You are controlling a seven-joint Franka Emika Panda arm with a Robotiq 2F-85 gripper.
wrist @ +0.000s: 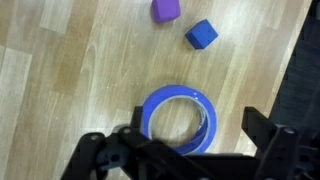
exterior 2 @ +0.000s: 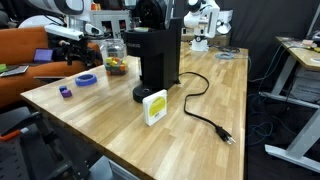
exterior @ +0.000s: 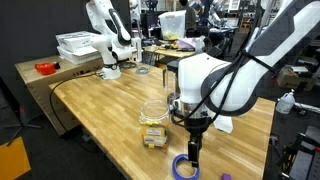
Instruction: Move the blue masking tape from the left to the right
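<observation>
We hold our gripper [wrist: 190,126], jaws spread wide, over the blue masking tape [wrist: 180,118], which lies flat between them.

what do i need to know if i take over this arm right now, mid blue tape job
gripper: open, fingers spread, hanging low right over the blue masking tape; not closed on it.
tape: lying flat on the wooden table. A small purple cube and a blue cube sit close by, both apart from it.
done: the approach only; the tape is not yet picked up.
left: lower, close on the ring's wall, lift, carry it to the right side, set it down. Probably best to steer clear of the coffee maker on the way.
</observation>
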